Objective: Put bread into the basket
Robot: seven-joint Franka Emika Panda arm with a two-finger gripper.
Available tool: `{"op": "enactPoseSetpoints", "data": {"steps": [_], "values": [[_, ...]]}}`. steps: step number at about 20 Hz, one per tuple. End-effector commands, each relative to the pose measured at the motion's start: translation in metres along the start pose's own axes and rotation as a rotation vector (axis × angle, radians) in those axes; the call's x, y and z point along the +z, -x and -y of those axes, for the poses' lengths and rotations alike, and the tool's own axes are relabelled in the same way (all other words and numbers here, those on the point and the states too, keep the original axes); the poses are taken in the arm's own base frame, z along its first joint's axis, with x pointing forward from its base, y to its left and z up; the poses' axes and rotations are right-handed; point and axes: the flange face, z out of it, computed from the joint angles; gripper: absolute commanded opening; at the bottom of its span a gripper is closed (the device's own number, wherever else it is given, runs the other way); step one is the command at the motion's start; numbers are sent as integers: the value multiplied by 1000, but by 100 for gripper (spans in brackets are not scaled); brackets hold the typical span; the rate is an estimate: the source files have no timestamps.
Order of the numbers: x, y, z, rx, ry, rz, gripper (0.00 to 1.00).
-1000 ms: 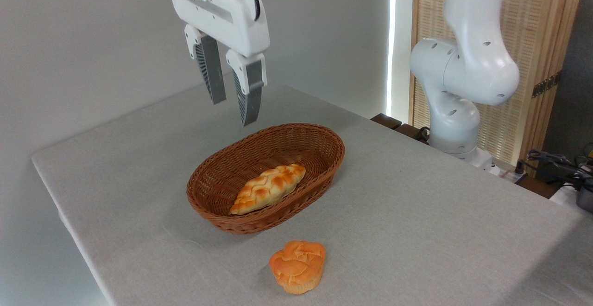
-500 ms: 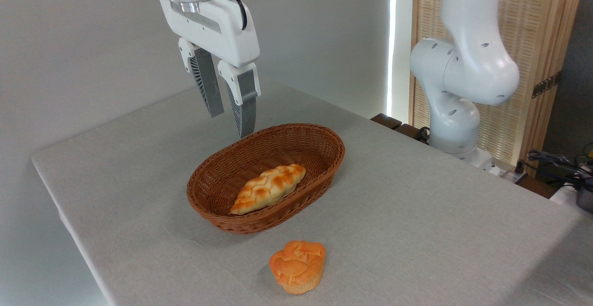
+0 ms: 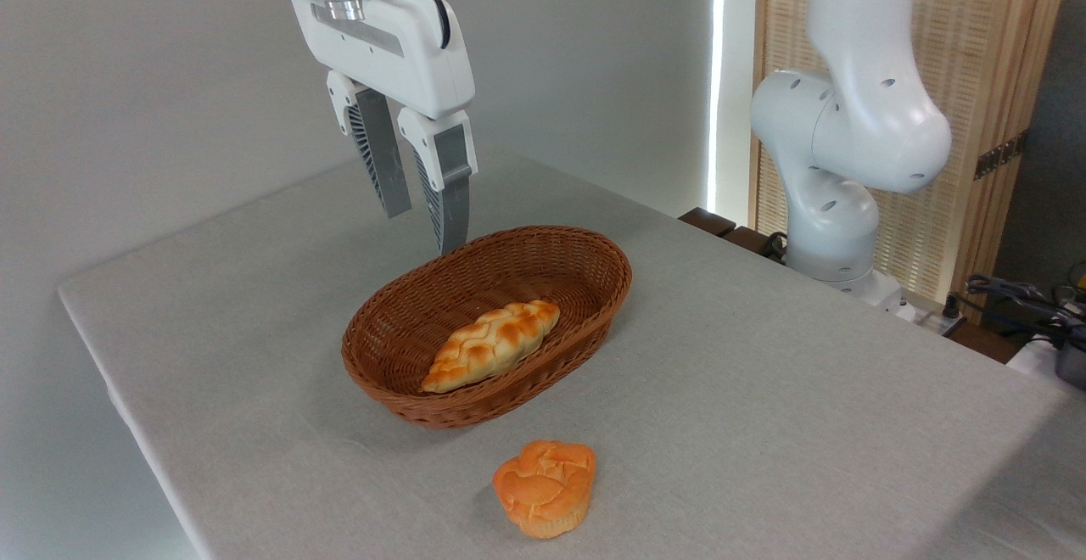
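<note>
Bread: the braided loaf (image 3: pixel 492 345) lay inside the basket, on its floor, slanting from lower left to upper right; its golden top faced up; nothing gripped it.
Basket: the oval wicker basket (image 3: pixel 594 305) sat near the middle of the table; its long axis ran the same slant as the loaf; its near rim was closest to the table's front edge.
Gripper: the gripper (image 3: pixel 422 233) hung above the basket's far left rim, apart from it; the two fingers pointed down with a wide gap between them, released and holding nothing.
Bun: a small round orange bun (image 3: pixel 545 488) stood on the table in front of the basket, near the front edge, clear of the wicker.
Table: the table (image 3: pixel 764 407) was covered in pale grey cloth; the arm's white base rose beyond its far right edge.
</note>
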Motion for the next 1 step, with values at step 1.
{"op": "enactPoseSetpoints", "data": {"steps": [1], "values": [[-7,3,4,-15,-10,5,100]]}}
